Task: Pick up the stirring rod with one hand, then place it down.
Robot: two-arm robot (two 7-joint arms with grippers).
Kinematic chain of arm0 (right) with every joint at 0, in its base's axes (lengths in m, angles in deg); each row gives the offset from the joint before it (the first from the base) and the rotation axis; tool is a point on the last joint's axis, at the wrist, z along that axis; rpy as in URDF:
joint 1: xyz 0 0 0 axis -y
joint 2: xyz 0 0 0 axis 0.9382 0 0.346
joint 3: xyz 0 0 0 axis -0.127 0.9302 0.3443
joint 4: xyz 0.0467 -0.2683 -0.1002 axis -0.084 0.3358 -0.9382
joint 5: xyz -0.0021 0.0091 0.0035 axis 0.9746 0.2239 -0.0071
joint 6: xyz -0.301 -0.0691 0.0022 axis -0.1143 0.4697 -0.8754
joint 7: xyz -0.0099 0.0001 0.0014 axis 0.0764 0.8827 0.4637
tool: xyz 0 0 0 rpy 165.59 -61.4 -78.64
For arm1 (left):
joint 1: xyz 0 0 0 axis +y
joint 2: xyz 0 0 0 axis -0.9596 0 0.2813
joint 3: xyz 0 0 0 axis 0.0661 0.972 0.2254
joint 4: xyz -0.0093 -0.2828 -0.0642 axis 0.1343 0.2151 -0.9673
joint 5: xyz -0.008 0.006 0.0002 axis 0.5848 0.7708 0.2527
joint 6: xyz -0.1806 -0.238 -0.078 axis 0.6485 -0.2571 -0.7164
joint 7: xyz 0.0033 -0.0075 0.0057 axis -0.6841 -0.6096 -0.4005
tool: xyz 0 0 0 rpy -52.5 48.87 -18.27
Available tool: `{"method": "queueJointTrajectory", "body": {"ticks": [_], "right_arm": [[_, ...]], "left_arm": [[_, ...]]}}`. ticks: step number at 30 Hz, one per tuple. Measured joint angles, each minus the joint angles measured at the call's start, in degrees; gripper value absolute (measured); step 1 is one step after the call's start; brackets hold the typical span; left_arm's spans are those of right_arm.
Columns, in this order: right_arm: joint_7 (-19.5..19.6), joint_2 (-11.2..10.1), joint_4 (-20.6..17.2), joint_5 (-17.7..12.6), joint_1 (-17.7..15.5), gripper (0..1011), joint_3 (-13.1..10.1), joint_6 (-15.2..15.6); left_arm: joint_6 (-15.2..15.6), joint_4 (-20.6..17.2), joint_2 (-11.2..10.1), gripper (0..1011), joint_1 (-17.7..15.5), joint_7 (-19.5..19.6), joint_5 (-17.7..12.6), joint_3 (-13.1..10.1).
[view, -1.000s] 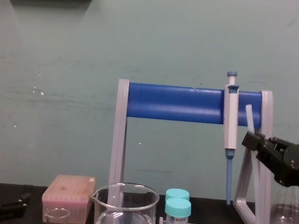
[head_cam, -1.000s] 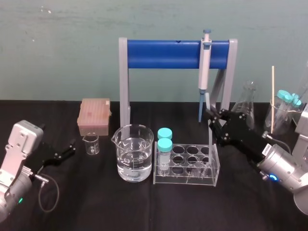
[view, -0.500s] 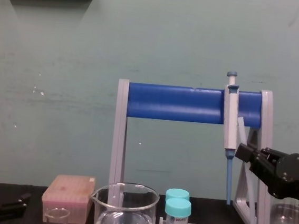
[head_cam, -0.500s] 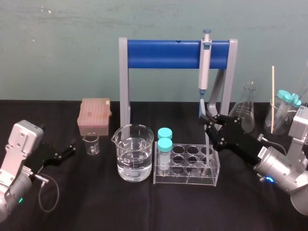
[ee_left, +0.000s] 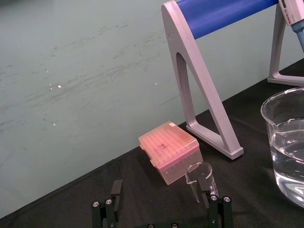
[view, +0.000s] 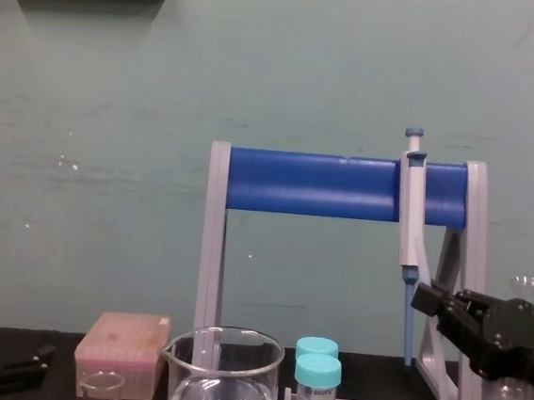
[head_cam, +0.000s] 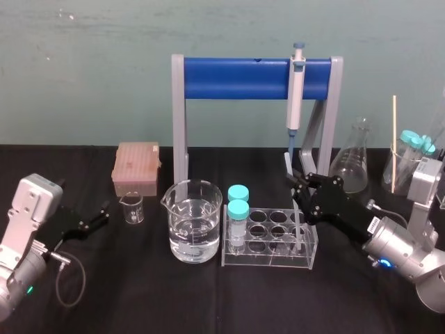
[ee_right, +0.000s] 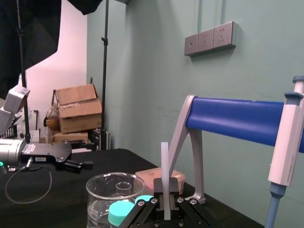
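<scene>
Right gripper [head_cam: 299,186] is clamped on the stirring rod [ee_right: 164,164], holding it upright at the tube rack's [head_cam: 268,261] right end, so pick-up looks done and only setting it down is left; left gripper [head_cam: 94,221] sits parked, fingers apart.

My right gripper [ee_right: 165,209] clamps the stirring rod [ee_right: 164,166], which stands upright between my jaws. Beyond it are a beaker [ee_right: 102,194] of water, a pink tip box [ee_right: 147,179] and the blue-barred stand [ee_right: 232,118] with a pipette [ee_right: 284,147] hanging on it.
</scene>
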Motion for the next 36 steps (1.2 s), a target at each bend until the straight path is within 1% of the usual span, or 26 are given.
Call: {"method": "queueJointTrajectory", "body": {"ticks": [6, 14, 34, 36], "right_arm": [[-0.04, 0.13, 1.18, 0.79, 0.38, 64, 0.34, -0.12], [1.41, 0.12, 1.67, 2.37, 0.57, 64, 0.71, 0.11], [1.35, 0.1, 1.6, 2.18, 0.53, 64, 0.64, 0.13], [1.33, 0.11, 1.6, 2.16, 0.53, 108, 0.63, 0.13]], "left_arm": [[0.0, 0.0, 0.0, 1000, 0.0, 0.0, 0.0, 0.0], [0.0, 0.0, 0.0, 1000, 0.0, 0.0, 0.0, 0.0], [0.0, 0.0, 0.0, 1000, 0.0, 0.0, 0.0, 0.0], [0.0, 0.0, 0.0, 1000, 0.0, 0.0, 0.0, 0.0]]}}
